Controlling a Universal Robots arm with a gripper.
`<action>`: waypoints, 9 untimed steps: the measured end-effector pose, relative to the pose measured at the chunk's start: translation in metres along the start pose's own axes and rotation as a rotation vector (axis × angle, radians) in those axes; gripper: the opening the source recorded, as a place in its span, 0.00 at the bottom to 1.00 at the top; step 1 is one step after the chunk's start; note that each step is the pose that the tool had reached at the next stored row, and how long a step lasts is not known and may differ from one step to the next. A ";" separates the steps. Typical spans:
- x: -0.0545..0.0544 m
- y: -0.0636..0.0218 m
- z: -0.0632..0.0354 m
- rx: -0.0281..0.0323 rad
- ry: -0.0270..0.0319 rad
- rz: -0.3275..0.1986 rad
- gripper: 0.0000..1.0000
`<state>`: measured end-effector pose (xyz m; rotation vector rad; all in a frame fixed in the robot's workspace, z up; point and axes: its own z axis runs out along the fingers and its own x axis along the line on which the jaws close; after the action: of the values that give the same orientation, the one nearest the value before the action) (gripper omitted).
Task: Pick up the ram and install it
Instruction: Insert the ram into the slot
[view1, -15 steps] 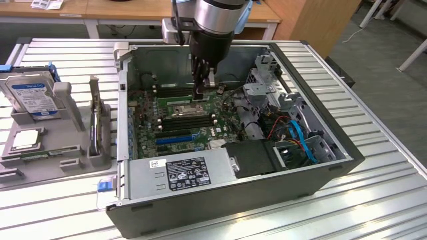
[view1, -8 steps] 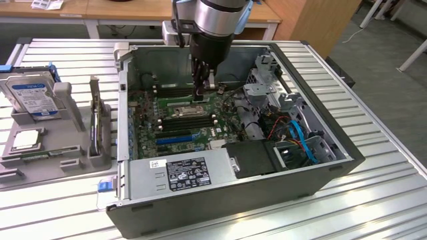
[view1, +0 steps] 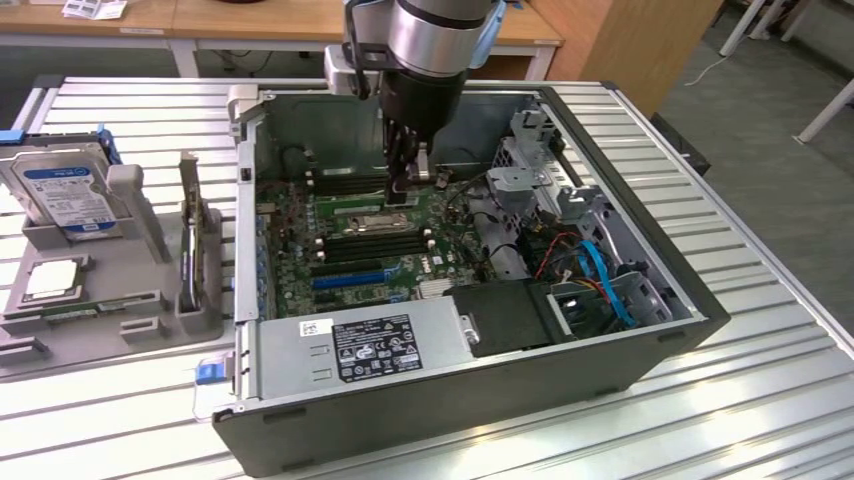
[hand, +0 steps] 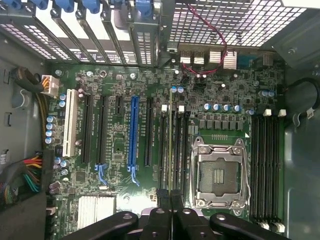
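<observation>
My gripper (view1: 407, 188) reaches down inside the open computer case (view1: 627, 350), just over the motherboard (hand: 120, 85). Its black fingers (hand: 161, 215) are pressed together on the ram (hand: 170, 145). From the wrist view the ram is seen edge-on as a thin pale strip. It runs along the black memory slots (hand: 162, 150) beside the CPU socket (hand: 218, 172), in line with the gap between two slots. Whether it is seated in a slot or just above one I cannot tell. In the exterior view the ram shows as a green strip reaching left from the fingertips.
More memory slots (hand: 267, 165) lie on the far side of the socket. The power supply (view1: 367, 345) and blue cables (view1: 607, 285) fill the case's near end. On the exterior view's left, a grey tray (view1: 27, 360) holds a hard drive (view1: 67, 195), a silver chip (view1: 51, 280) and a small green board (view1: 67, 313).
</observation>
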<state>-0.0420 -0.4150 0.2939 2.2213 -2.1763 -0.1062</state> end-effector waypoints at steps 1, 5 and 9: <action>0.000 0.0000 0.0004 0.0000 0.0001 0.000 0.12; 0.000 -0.0002 0.0020 0.0001 -0.0001 0.000 0.12; 0.000 -0.0003 0.0038 0.0000 0.0000 0.000 0.12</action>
<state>-0.0420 -0.4150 0.2901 2.2214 -2.1763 -0.1062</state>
